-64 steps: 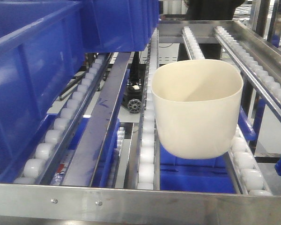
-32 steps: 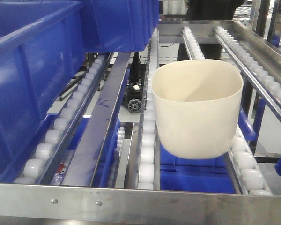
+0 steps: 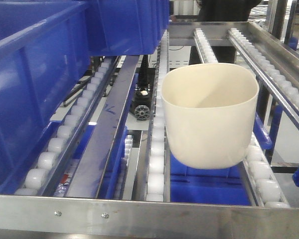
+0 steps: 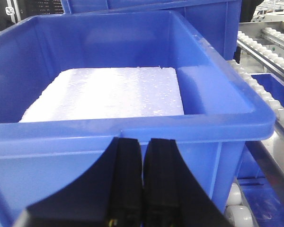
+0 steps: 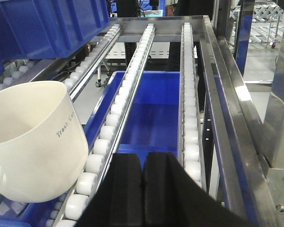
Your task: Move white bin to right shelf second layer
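The white bin sits upright, mouth up, on the right shelf second layer; it rests across 2 sloping rails of white rollers, 1 at its left, 1 at its right, near the front steel crossbar; its curved bottom hangs between the rails above a blue crate on the level below. In the right wrist view the bin is at near left, w/ grey lettering on its side; the right gripper is apart from it, to its right, fingers pressed together w/ nothing between. The left gripper is likewise closed on nothing, just in front of a large blue crate holding a white foam slab; that crate fills the left of the front view.
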